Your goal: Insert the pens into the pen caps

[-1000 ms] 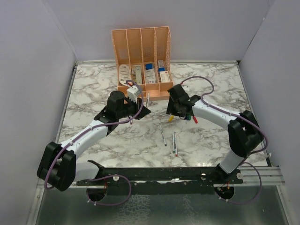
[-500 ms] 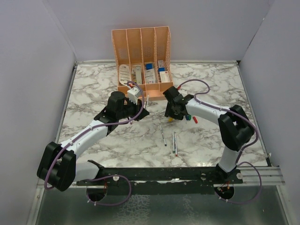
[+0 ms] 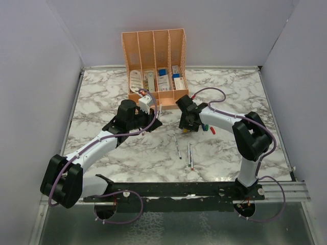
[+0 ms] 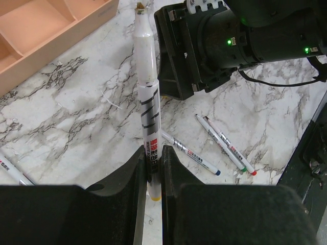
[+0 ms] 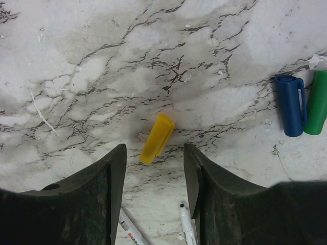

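While the left pincer [image 4: 152, 162] is clenched on a white marker pen [image 4: 145, 76], the barrel juts straight out ahead of its fingers, bare nib farthest away; three loose pens [image 4: 190, 153] lie on the marble table [image 4: 76, 117] ahead and to its right; the right pincer [image 5: 154, 150] is released, fingers apart on either side of the yellow pen cap [image 5: 157, 139], which lies flat and touches neither; the dark blue cap [image 5: 289, 104] and green cap [image 5: 318, 102] lie side by side well to its right.

The marble-look table [image 5: 76, 61] is smooth, the yellow cap [image 5: 157, 139] glossy plastic, the orange organiser [image 4: 46, 25] matt plastic.
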Available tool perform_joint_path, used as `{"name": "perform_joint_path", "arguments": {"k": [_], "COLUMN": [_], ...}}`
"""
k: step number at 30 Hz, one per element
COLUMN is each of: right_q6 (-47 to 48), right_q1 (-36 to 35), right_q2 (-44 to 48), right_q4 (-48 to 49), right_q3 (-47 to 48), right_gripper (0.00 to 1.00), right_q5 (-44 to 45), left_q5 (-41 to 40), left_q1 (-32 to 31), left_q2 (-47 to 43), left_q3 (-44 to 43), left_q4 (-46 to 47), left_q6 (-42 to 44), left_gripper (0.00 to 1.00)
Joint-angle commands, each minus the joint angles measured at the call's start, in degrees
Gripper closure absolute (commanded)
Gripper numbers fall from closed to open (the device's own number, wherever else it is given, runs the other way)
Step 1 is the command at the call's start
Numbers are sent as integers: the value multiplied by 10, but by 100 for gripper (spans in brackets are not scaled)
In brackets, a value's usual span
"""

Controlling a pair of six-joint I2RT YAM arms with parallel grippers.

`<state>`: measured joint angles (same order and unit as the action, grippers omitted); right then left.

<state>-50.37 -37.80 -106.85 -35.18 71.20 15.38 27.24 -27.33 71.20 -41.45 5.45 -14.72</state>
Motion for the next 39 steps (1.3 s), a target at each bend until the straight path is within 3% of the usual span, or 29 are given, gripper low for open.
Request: {"name": "perform_joint_path", "arguments": {"k": [1,24,27,34,39], "right_q6": [-10,9,22,51,78], "right_q1": [0,0,0,-1,-2], "right_q2": [-11,-59,-68,-99,-89], "right_q4": [-11,-29,-38,-74,-72], "right_q3": [16,29,27,18,-2], "right_gripper": [52,66,74,80,96], "right_q5": [22,1,-8,-11,-15], "left_q5": [-15,-17,-18,-17,-15], "left_q1": [5,15,17,21,22], "left_q2": [-4,0,0,3,5], "left_q3": [-9,-9,-9,-12,-10], "left_q4": [9,13,15,17,22], "left_q6": [6,21,22,24,20], "left_gripper": [100,100,100,100,100]}}
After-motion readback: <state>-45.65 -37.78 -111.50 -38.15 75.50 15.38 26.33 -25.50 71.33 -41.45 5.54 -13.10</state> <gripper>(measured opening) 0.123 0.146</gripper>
